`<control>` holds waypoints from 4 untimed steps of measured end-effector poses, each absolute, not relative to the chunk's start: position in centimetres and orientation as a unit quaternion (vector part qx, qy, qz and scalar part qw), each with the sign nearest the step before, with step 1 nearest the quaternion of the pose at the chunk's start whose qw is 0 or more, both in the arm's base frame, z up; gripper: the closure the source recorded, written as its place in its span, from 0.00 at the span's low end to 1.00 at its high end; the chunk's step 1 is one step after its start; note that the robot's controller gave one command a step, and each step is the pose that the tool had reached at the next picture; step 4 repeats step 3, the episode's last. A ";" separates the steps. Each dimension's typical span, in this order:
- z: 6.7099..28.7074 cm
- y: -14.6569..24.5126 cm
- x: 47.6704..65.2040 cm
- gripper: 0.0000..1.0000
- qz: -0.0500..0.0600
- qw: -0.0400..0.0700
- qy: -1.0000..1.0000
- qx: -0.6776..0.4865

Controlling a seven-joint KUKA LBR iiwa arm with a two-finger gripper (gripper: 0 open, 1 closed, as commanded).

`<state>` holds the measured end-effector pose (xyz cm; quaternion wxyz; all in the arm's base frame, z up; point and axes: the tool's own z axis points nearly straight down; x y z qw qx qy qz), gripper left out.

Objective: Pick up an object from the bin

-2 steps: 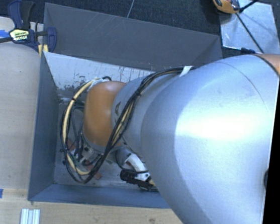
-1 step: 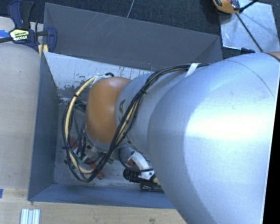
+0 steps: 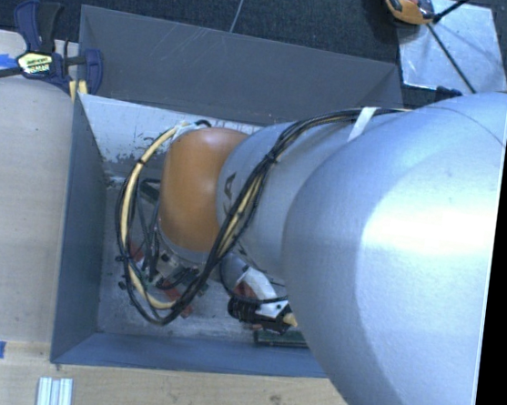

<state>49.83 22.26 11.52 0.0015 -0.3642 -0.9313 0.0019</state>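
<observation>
I am reaching into the bin (image 3: 78, 249) from the right, my arm (image 3: 368, 239) covering much of its floor. My orange cover (image 3: 191, 189) and looped cables (image 3: 131, 228) are hanging over the floor's left half. My fingers (image 3: 169, 278) are sitting low beneath them, close to the floor. I cannot tell whether they are open or closed, or whether anything is between them. Just to their right a white-and-black thing (image 3: 257, 304) is lying, with a green piece (image 3: 278, 338) beside it against the near wall. Small red bits (image 3: 187, 308) are peeking out under the cables.
</observation>
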 end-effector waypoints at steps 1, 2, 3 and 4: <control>13.0 22.3 50.0 1.00 -0.001 -0.001 -0.931 -0.364; 13.9 22.3 50.0 1.00 -0.001 -0.001 -0.931 -0.364; 14.4 22.3 50.1 1.00 -0.001 -0.001 -0.932 -0.363; 14.4 22.3 50.1 1.00 -0.001 -0.001 -0.932 -0.363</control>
